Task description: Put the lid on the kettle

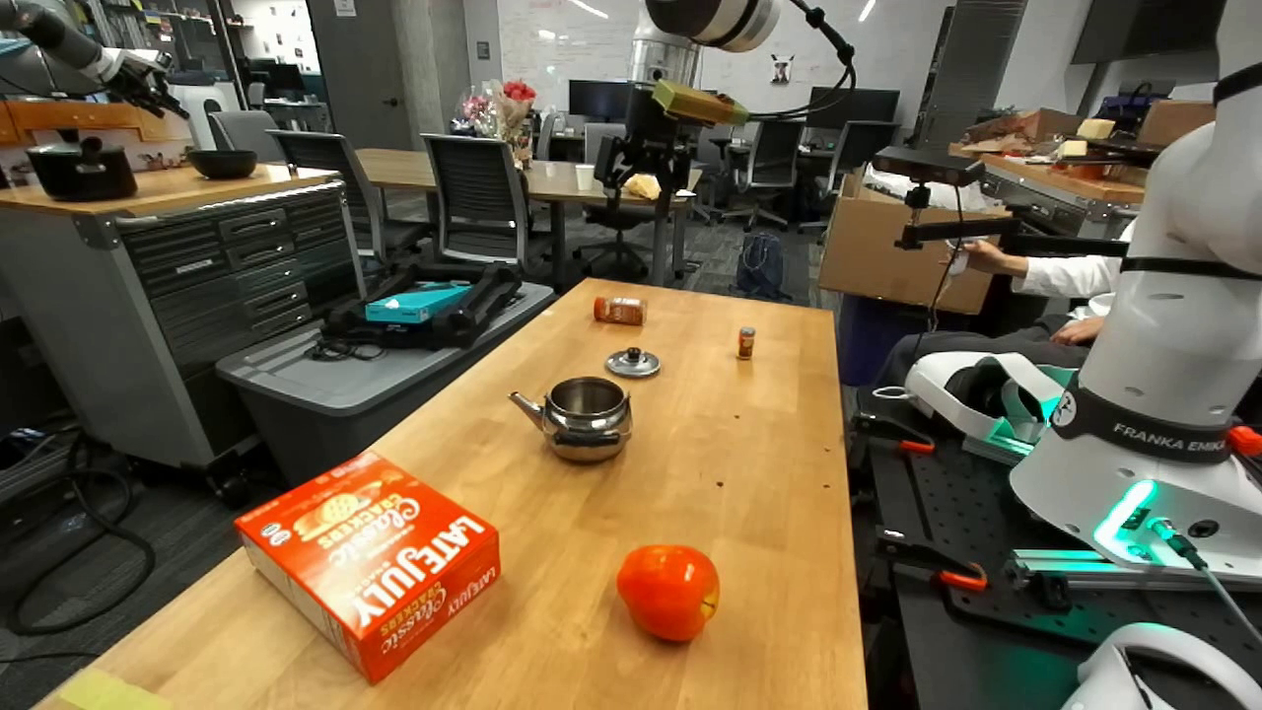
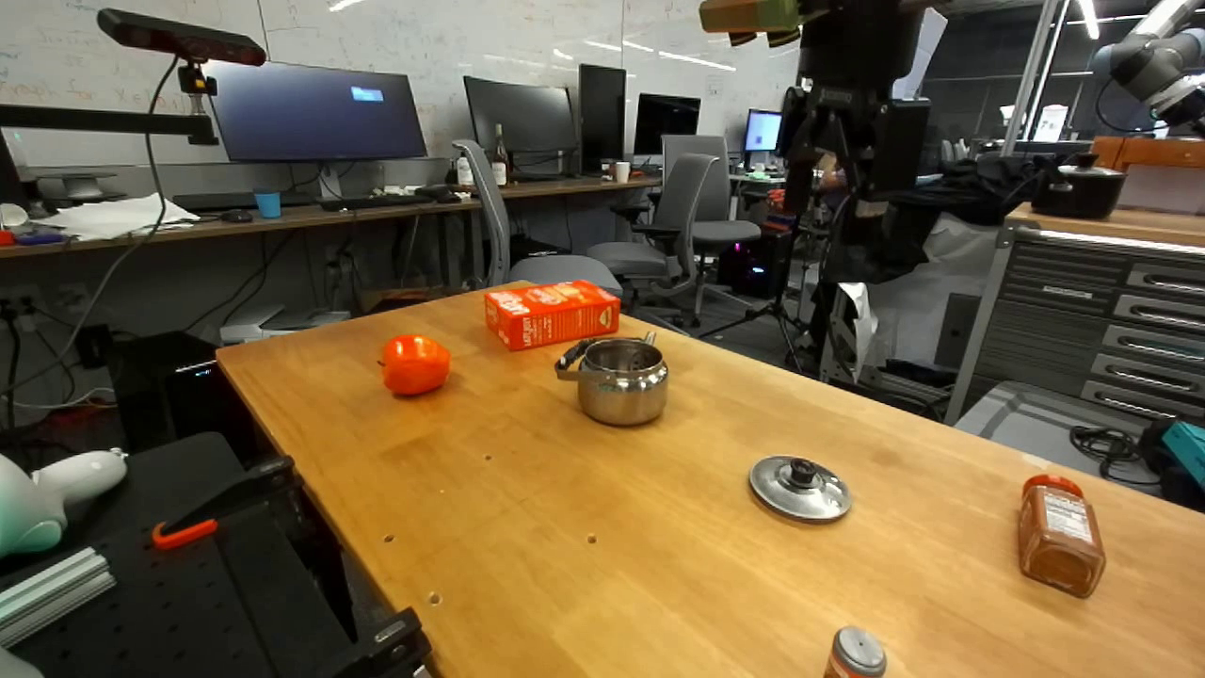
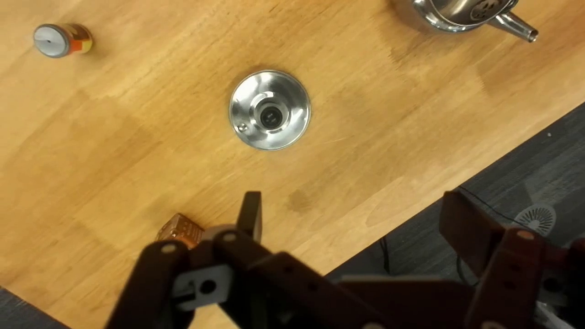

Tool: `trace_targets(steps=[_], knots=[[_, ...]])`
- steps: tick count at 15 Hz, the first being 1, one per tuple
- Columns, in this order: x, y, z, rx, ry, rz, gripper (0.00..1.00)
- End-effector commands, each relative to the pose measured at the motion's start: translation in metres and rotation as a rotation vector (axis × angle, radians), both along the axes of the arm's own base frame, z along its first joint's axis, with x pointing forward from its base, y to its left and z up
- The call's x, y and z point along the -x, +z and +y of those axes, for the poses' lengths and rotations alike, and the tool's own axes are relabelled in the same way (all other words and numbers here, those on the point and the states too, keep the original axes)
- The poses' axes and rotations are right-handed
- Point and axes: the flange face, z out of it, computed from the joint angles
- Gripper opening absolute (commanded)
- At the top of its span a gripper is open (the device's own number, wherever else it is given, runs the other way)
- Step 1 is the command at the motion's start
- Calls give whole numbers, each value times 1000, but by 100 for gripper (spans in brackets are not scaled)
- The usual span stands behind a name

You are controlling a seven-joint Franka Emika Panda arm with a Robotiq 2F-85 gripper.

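The lid [image 1: 633, 365] lies flat on the wooden table with its black knob up. It shows in an exterior view [image 2: 798, 492] and in the wrist view [image 3: 269, 109]. The silver kettle [image 1: 587, 434] stands upright with its top open, apart from the lid; it also shows in an exterior view [image 2: 623, 391]. The wrist view cuts off part of the kettle [image 3: 466, 16] at the top right. My gripper [image 1: 639, 192] hangs high above the table, well above the lid. Its fingers are wide apart with nothing between them in the wrist view [image 3: 352, 201].
A spice jar [image 2: 1061, 537] lies on its side near the lid. A small bottle [image 1: 745, 343] stands near the table's far end. A red cracker box [image 1: 375, 557] and an orange-red round fruit [image 1: 668, 592] are beyond the kettle from the lid. The table edge [image 3: 388, 228] passes below my fingers.
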Motion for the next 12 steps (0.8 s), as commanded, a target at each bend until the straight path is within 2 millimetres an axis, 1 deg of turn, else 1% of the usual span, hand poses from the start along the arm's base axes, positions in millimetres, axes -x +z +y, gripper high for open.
trace_targets(steps=[1, 5, 12], knots=[[-8, -10, -12, -14, -11, 17, 100], [-9, -26, -17, -19, -18, 45, 100], [-16, -54, -34, -22, -44, 79, 100]])
